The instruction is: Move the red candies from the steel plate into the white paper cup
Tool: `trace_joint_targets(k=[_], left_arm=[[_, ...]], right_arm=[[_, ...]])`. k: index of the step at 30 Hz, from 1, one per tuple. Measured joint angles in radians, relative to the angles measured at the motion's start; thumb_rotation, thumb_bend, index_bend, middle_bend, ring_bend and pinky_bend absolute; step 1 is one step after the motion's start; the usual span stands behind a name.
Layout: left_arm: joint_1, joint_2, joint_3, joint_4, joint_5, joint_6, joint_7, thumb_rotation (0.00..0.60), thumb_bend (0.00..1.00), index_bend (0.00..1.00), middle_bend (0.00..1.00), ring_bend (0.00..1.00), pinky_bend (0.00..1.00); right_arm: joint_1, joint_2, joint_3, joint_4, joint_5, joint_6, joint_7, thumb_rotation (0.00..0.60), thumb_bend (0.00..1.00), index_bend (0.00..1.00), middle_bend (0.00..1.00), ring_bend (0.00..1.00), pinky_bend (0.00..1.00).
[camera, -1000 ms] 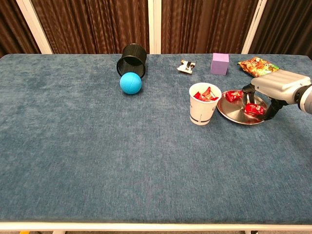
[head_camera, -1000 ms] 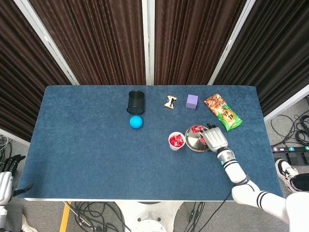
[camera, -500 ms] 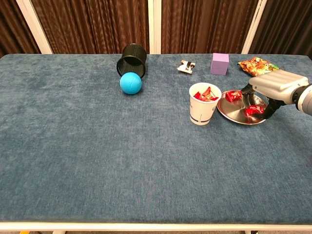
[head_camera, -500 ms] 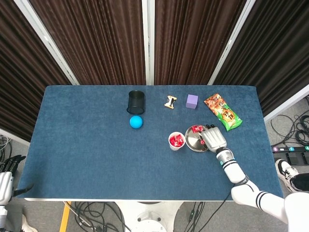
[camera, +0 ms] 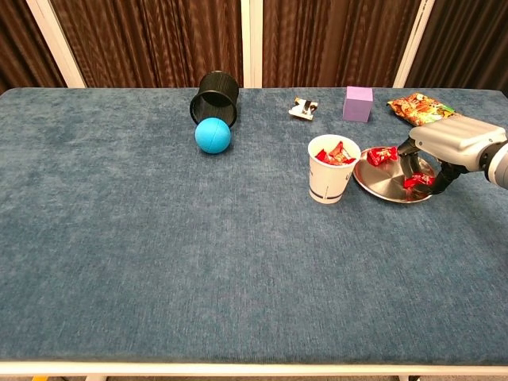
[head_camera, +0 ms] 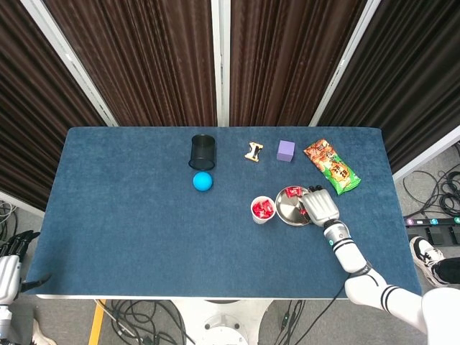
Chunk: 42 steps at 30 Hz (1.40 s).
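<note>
I see the blue table [camera: 159,262], then my right hand [camera: 452,143] over the steel plate [camera: 381,184], its fingers pinching one red candy [camera: 416,182]. Another candy [camera: 382,155] lies on the plate's far rim, beside the white paper cup [camera: 331,169].

The cup [camera: 332,168] stands mid-table [camera: 159,262], candies [camera: 336,153] in it. Just right of the cup lies the plate [camera: 381,186] — one candy [camera: 382,155] on its far rim, another [camera: 417,182] under the right hand [camera: 448,143]. Behind the cup: block [camera: 358,103], wrapped candy, snack bag [camera: 418,106] — far-left of it, ball [camera: 213,135] before tipped bin [camera: 215,98].
</note>
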Motion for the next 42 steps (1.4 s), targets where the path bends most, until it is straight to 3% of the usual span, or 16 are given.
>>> trace_joint_targets(k=[11, 24, 33, 38, 42], left_arm=[[0.001, 0.004, -0.001, -0.002, 0.0, 0.003, -0.001, 0.6, 0.0, 0.24, 0.24, 0.15, 0.2], [0.002, 0.011, -0.005, -0.015, 0.004, 0.018, 0.008, 0.6, 0.0, 0.24, 0.24, 0.15, 0.2], [0.006, 0.013, -0.004, -0.014, -0.003, 0.015, 0.005, 0.6, 0.0, 0.24, 0.24, 0.15, 0.2], [0.007, 0.009, -0.003, -0.008, -0.004, 0.012, 0.001, 0.6, 0.0, 0.24, 0.24, 0.15, 0.2], [0.006, 0.007, -0.004, -0.005, -0.003, 0.015, -0.001, 0.6, 0.0, 0.24, 0.24, 0.15, 0.2]], right_arm=[[-0.003, 0.006, 0.021, -0.018, -0.031, 0.039, 0.052, 0.6, 0.32, 0.58, 0.57, 0.27, 0.27], [0.034, 0.146, 0.1, -0.318, -0.096, 0.11, 0.12, 0.6, 0.32, 0.59, 0.57, 0.27, 0.27], [0.079, 0.124, 0.094, -0.335, -0.103, 0.07, 0.097, 0.6, 0.32, 0.56, 0.52, 0.26, 0.27], [0.083, 0.12, 0.079, -0.333, -0.097, 0.059, 0.087, 0.6, 0.22, 0.43, 0.42, 0.2, 0.27], [0.082, 0.125, 0.077, -0.339, -0.098, 0.067, 0.089, 0.6, 0.13, 0.39, 0.39, 0.19, 0.27]])
